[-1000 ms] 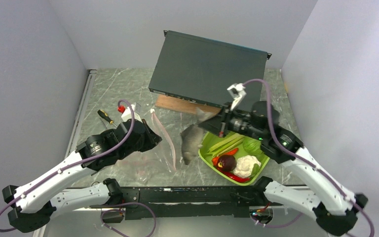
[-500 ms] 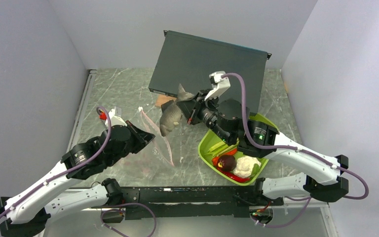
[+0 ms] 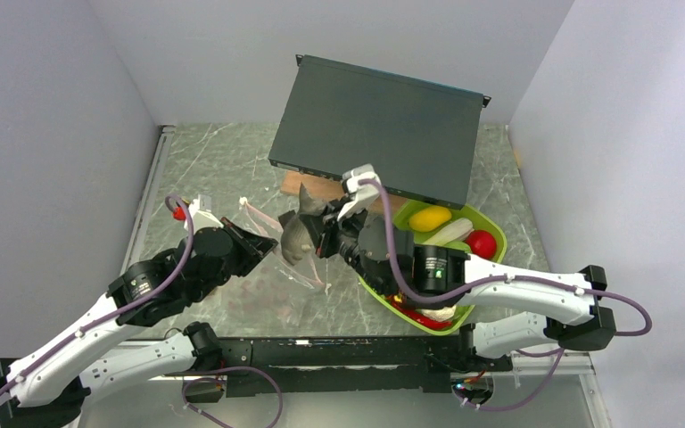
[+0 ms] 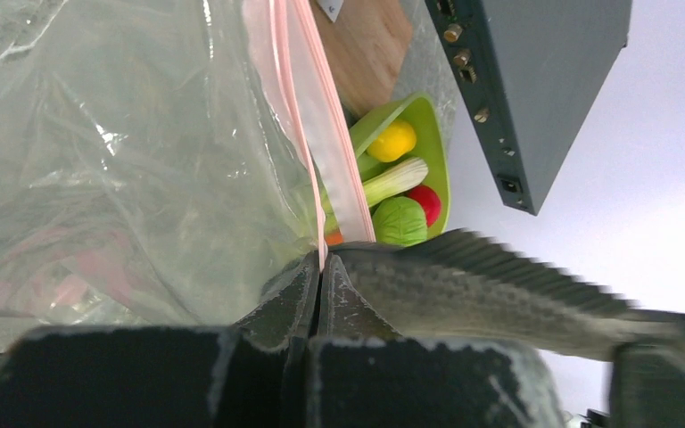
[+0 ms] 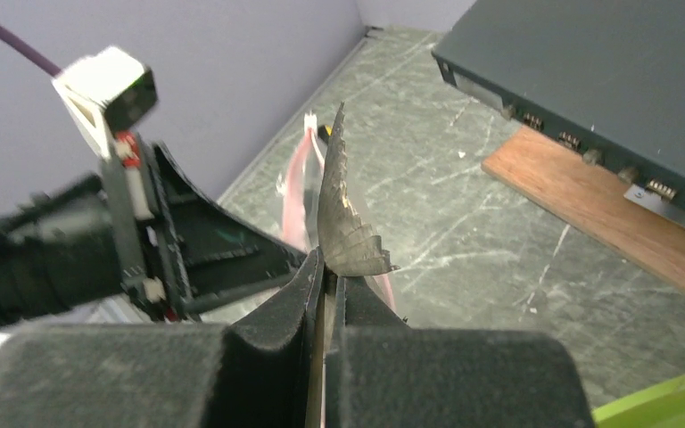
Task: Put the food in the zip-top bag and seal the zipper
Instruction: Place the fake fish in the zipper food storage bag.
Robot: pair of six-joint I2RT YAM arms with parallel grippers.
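Now we pinch the zipper of the zip-top bag in our left fingers and hold the grey fish by its fin in our right fingers.

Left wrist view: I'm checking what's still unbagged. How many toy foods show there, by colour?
Grey: 1, fish
Yellow: 1, fruit
Pale green: 1, stalk
Red: 1, tomato
Green: 1, cabbage
Total: 5, plus an orange sliver too small to identify.
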